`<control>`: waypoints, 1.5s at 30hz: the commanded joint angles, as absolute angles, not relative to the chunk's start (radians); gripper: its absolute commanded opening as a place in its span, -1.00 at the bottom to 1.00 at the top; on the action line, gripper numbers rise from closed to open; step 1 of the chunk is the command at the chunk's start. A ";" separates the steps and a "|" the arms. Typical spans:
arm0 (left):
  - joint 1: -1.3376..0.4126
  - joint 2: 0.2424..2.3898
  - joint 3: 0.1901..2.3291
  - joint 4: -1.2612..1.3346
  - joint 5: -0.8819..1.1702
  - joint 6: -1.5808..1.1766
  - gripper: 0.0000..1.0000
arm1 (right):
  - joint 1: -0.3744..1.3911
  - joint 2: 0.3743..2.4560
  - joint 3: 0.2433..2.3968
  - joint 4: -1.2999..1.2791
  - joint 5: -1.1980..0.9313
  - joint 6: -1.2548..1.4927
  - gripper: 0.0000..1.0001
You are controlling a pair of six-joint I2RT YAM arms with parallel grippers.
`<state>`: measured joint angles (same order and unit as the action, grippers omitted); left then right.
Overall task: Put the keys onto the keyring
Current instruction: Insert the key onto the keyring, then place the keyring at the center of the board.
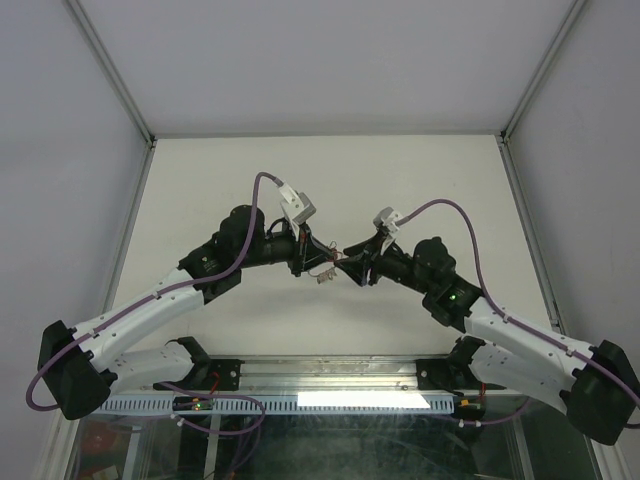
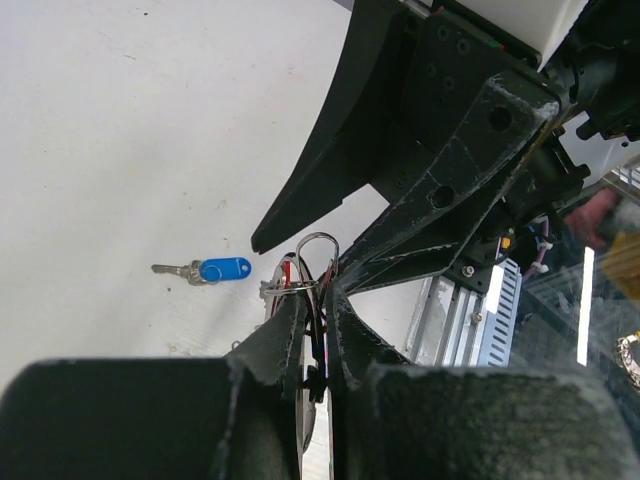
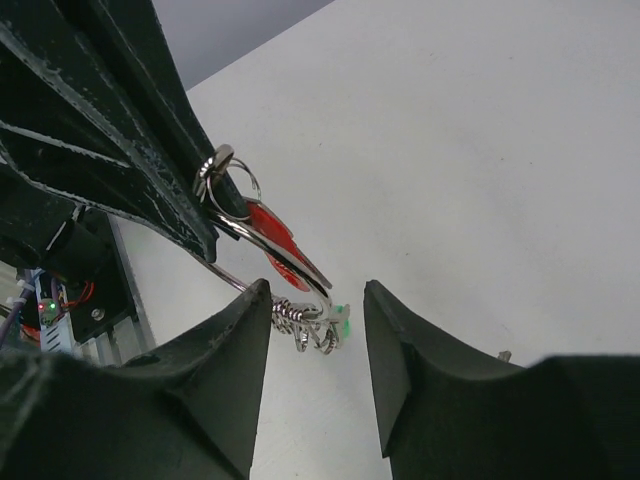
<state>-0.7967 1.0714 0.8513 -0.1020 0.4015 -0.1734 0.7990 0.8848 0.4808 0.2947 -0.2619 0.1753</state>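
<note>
my left jaws clamped shut on the keyring, held above the worktop; red key, green key dangling below it; my right jaws open, just beside; blue key lying on worktop

Bare table around the blue key; left gripper with keyring close before right gripper.
</note>
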 commanded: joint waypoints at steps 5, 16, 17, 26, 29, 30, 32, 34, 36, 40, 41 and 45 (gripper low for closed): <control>-0.792 1.050 0.853 0.000 0.434 -0.211 -1.00 | 0.793 0.920 0.476 0.463 -0.282 0.201 -0.31; -0.753 1.075 0.825 -0.005 0.402 -0.255 -1.00 | 0.792 0.912 0.466 0.436 -0.273 0.212 -1.00; -0.748 1.075 0.821 -0.003 0.400 -0.259 -1.00 | 0.792 0.911 0.467 0.435 -0.273 0.213 -1.00; -0.713 0.992 0.791 -0.043 0.252 -0.267 0.06 | 0.792 0.922 0.578 0.169 -0.197 0.191 -1.00; -0.702 0.940 0.802 -0.086 0.148 -0.252 0.22 | 0.793 0.958 0.664 0.003 -0.157 0.189 -1.00; -0.701 0.923 0.808 -0.103 0.113 -0.244 0.24 | 0.793 0.970 0.688 -0.044 -0.151 0.192 -1.00; -0.699 0.900 0.824 -0.136 0.049 -0.222 0.27 | 0.792 1.003 0.728 -0.085 -0.150 0.203 -1.00; -0.698 0.883 0.840 -0.168 -0.014 -0.202 0.29 | 0.794 1.060 0.791 -0.172 -0.133 0.232 -1.00; -0.698 0.863 0.852 -0.197 -0.067 -0.184 0.32 | 0.805 1.154 0.905 -0.305 -0.164 0.242 -1.00; -0.696 0.820 0.855 -0.224 -0.166 -0.159 0.36 | 0.900 1.305 1.032 -0.367 -0.229 0.211 -1.00; -0.696 0.812 0.855 -0.229 -0.187 -0.155 0.36 | 0.910 1.332 1.037 -0.354 -0.231 0.224 -1.00; -0.696 0.776 0.856 -0.263 -0.250 -0.150 0.36 | 0.914 1.429 1.075 -0.335 -0.222 0.295 -1.00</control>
